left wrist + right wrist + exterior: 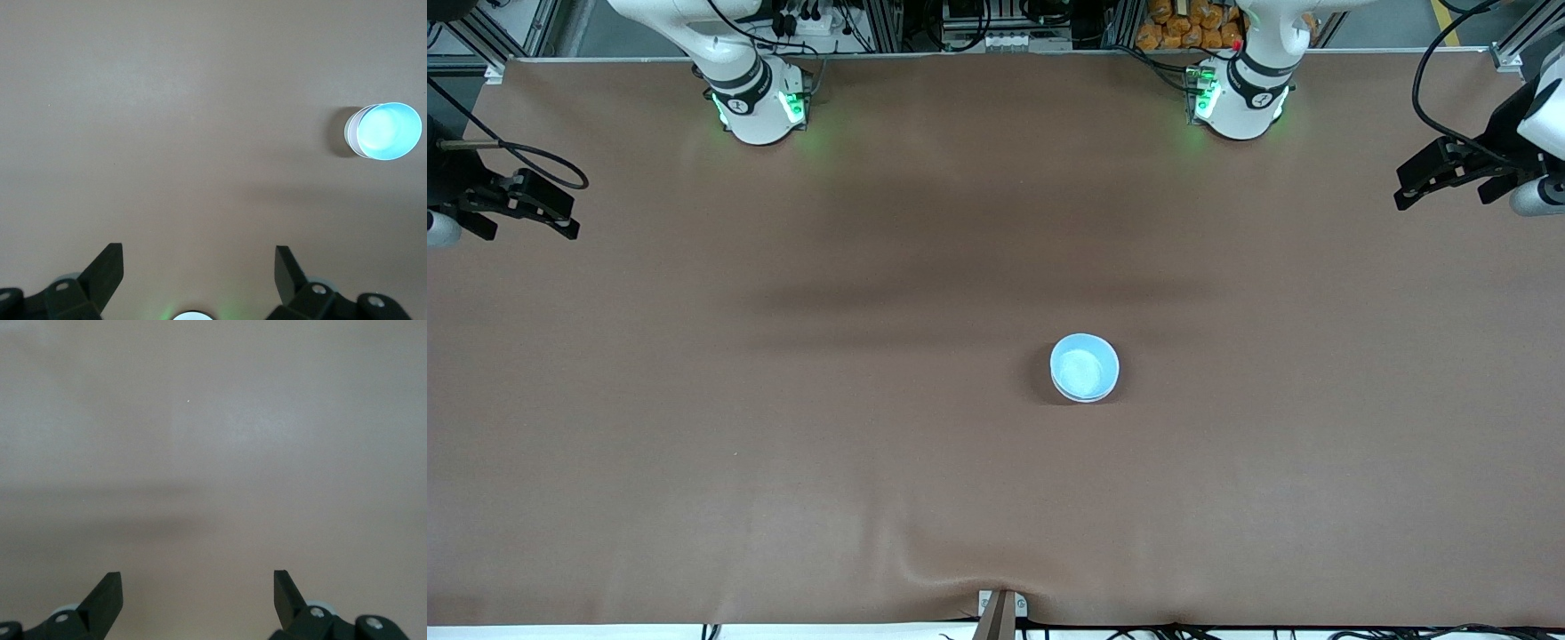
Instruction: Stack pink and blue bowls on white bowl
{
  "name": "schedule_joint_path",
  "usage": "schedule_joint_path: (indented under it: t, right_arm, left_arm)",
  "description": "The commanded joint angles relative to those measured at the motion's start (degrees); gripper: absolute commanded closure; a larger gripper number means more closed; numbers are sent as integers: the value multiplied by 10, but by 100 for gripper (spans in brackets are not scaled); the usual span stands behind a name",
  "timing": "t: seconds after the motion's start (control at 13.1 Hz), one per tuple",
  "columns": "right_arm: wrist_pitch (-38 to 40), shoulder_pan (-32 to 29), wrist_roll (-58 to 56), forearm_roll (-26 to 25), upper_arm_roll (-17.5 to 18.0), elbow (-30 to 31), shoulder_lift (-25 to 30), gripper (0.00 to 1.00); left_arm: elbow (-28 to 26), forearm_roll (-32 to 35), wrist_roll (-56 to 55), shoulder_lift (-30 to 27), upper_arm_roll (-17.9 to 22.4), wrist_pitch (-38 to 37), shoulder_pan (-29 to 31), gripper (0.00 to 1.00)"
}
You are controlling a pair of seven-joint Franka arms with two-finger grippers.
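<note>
Glossy sky-blue bowl [1085,365] nested on a white bowl [1082,395], alone mid-table on brown cloth [783,400], left gripper [199,267] and right gripper [198,587] waiting at table ends, fingers spread, empty.

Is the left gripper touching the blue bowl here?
Apart. In the left wrist view the left gripper hangs open over bare table, with the blue bowl well clear of it.

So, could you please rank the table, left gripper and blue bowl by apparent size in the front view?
1. table
2. left gripper, raised above the table, so unsure against the bowl
3. blue bowl
</note>
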State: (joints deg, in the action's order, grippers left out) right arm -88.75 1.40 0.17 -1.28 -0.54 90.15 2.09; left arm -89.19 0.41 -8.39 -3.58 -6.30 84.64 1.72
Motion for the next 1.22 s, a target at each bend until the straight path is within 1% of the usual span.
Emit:
schedule_joint_path:
  t: [0.0,1.14]
  right_arm:
    - [10,8,0,-7,-7,-6,6,0]
    - [17,5,-1,-8,-7,-10,6,0]
  left_arm:
    - [16,6,7,8,-2,-8,0,0]
    - [18,6,7,9,0,-8,3,0]
